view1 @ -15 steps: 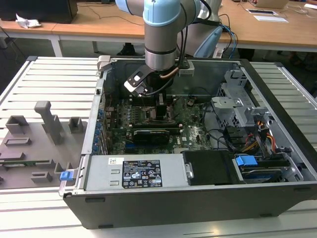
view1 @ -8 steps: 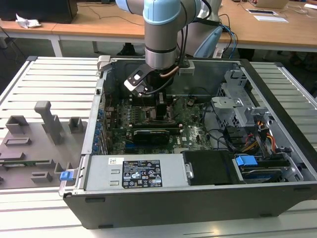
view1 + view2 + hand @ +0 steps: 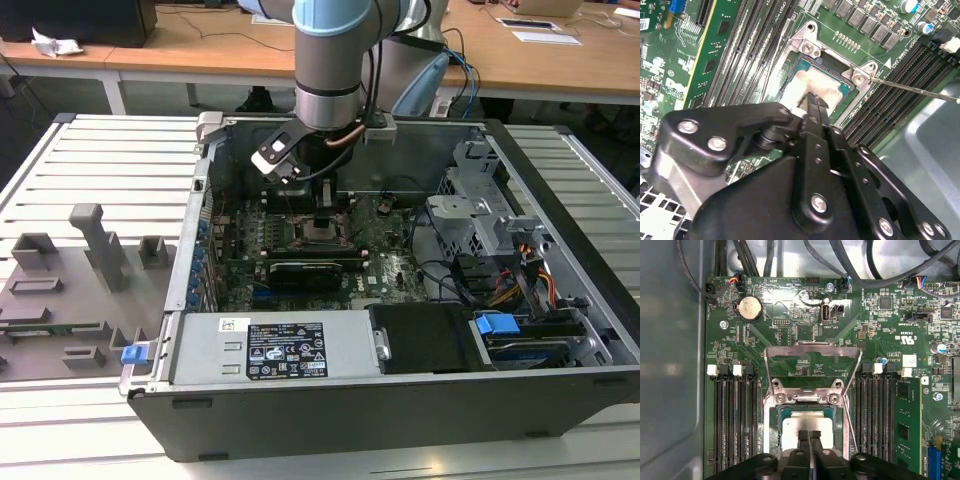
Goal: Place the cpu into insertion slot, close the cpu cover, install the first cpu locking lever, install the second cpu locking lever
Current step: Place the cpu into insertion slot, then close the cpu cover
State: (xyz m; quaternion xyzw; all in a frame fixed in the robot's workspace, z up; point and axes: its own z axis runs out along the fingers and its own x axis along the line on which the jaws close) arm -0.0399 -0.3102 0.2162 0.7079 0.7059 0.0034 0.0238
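Nearest my cameras, the end effector (image 3: 809, 436) has its two fingers pressed together with nothing between them. The tips are on, or just above, the middle of the cpu (image 3: 792, 427); I cannot tell which.

The cpu lies flat inside the insertion slot (image 3: 774, 432), its pale metal top facing up. I judge it light, stiff and slick on top, with a fragile underside. It should be gripped only by two opposite edges, or pressed gently and squarely on the lid.

Just beyond it, the cpu cover (image 3: 812, 349) stands swung up on its hinge, so the socket is uncovered. It looks like a thin, rigid plate, best pushed at its free edge rather than pinched.

A thin wire lever (image 3: 850, 422) runs beside the slot, springy by the look of it. Farther off, the green motherboard (image 3: 790, 325) spreads out inside the open computer case (image 3: 400, 425).
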